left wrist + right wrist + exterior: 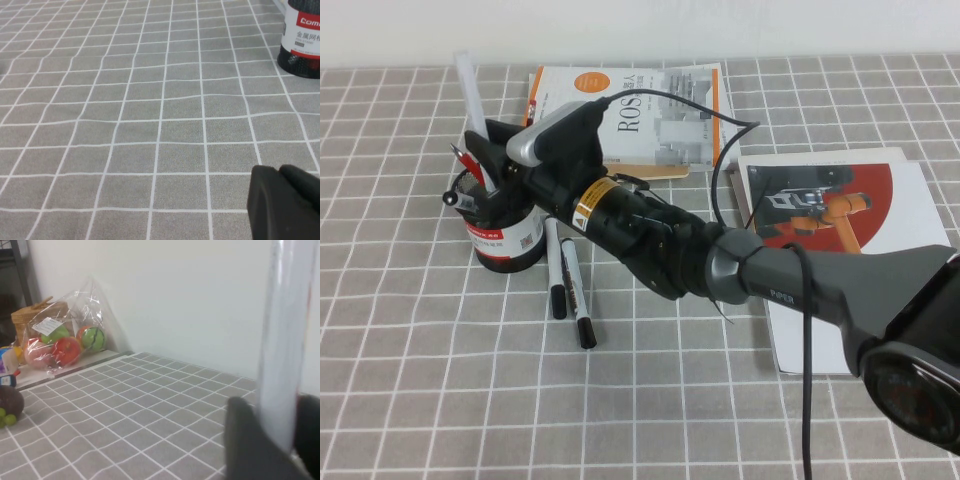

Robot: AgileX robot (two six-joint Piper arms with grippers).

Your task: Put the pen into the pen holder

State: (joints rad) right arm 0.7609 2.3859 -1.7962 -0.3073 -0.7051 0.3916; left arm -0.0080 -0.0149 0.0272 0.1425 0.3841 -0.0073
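Note:
The pen holder [507, 237], a black mesh cup with a red-and-white label, stands at the left of the table and also shows as the pen holder [303, 40] in the left wrist view. The white pen [473, 110] stands tilted, its lower end down in the cup. My right gripper [488, 152] reaches across over the cup's rim and is open, its fingers on either side of the pen [284, 340] and spread wider than the barrel. My left gripper [281, 172] hovers low over bare cloth, away from the cup, with its jaws together and nothing in them.
A black marker [556, 268] and a white pen with a black cap [578, 300] lie just right of the cup. A ROS book [650, 110] lies behind, and a red-and-white booklet [850, 215] to the right. A bag of fruit [65, 340] sits beyond the table's edge.

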